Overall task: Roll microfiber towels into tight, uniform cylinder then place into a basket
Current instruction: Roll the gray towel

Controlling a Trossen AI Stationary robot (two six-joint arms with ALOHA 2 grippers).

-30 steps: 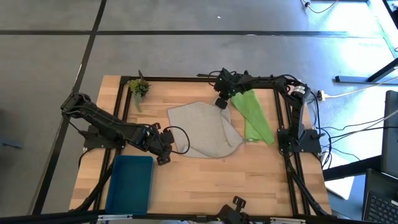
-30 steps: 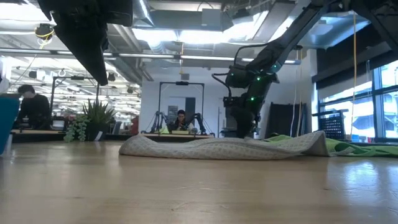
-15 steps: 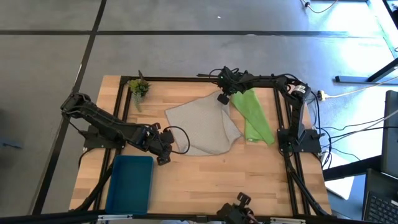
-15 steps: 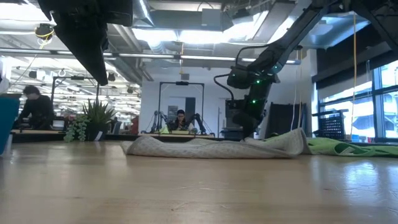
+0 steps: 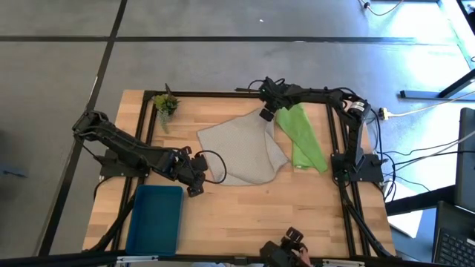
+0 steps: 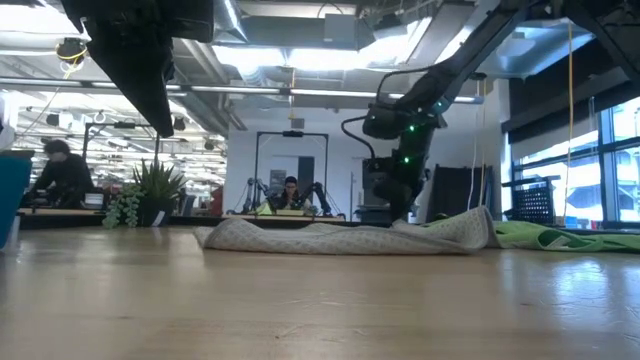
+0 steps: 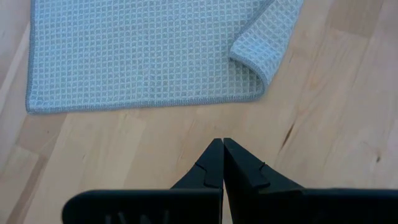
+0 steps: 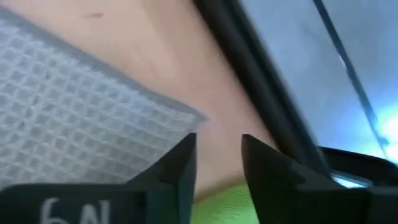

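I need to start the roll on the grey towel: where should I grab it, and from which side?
Judging by its pose, take the grey towel at its near left corner, which is curled up and over, coming from the table's near side. That raised fold gives fingers a lip; elsewhere the cloth lies flat. The shut left gripper sits closest; the open right gripper is at the far corner.

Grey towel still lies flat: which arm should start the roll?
Probably the right. Its open right gripper hovers at the far corner of the grey towel, beside the green towel. The shut left gripper waits off the towel's left edge.
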